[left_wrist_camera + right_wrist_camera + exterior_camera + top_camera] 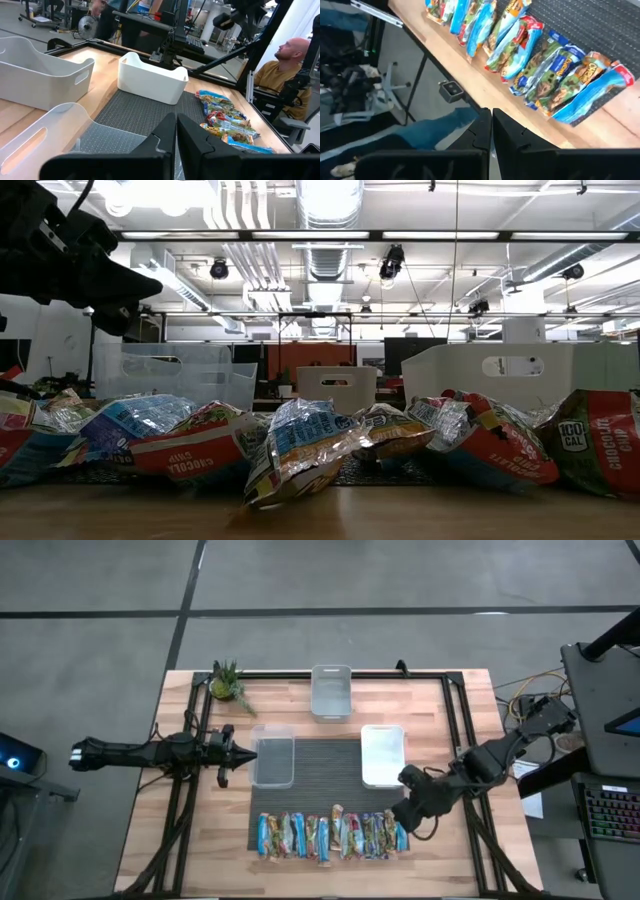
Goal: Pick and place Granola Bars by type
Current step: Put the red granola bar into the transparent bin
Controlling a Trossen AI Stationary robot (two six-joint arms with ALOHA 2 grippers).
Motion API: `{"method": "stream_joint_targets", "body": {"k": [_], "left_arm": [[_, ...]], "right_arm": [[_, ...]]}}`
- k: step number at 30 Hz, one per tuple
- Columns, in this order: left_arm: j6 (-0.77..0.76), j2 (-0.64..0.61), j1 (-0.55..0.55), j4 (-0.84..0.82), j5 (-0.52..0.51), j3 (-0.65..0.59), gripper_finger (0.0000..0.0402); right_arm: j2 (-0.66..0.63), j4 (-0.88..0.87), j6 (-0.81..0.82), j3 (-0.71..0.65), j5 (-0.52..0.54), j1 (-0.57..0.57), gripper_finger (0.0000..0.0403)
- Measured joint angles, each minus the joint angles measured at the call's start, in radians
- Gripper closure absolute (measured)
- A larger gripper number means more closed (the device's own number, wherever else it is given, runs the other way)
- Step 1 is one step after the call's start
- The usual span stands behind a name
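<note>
The Granola Bars (332,835) lie side by side in one row along the near edge of the wooden surface (455,730), partly on a dark ribbed mat (325,765). Their wrappers are shiny and crinkled, mostly bright blue, with green, brown and red panels and printed lettering; from the low view they look puffed and creased.

The right end effector (408,818) hangs high above the right end of that row, its two dark fingers (481,131) pressed together with nothing between them. In its wrist view the bars (530,50) spread out ahead of the fingertips.

The left end effector (246,753) is well apart from the row, beside a clear bin (273,760), fingers (167,135) likewise closed and empty. Ahead of it sits a white bin (151,79), the bars off to one side. A light grey bin (331,691) stands farther back on the surface.
</note>
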Motion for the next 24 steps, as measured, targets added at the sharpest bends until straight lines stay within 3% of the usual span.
{"method": "stream_joint_targets", "body": {"k": [11, 21, 24], "left_arm": [[0.0, 0.0, 0.0, -0.001, 0.0, 0.0, 0.0402], [0.0, 0.0, 0.0, -0.001, 0.0, 0.0, 0.0402], [0.0, 0.0, 0.0, -0.001, 0.0, 0.0, 0.0402]], "right_arm": [[-0.007, -0.003, -0.498, 0.005, 0.059, -0.001, 0.0394], [-0.007, -0.001, -1.252, 0.03, 0.047, -0.005, 0.0394], [-0.007, -0.002, -1.41, 0.03, 0.045, -0.019, 0.0394]]}}
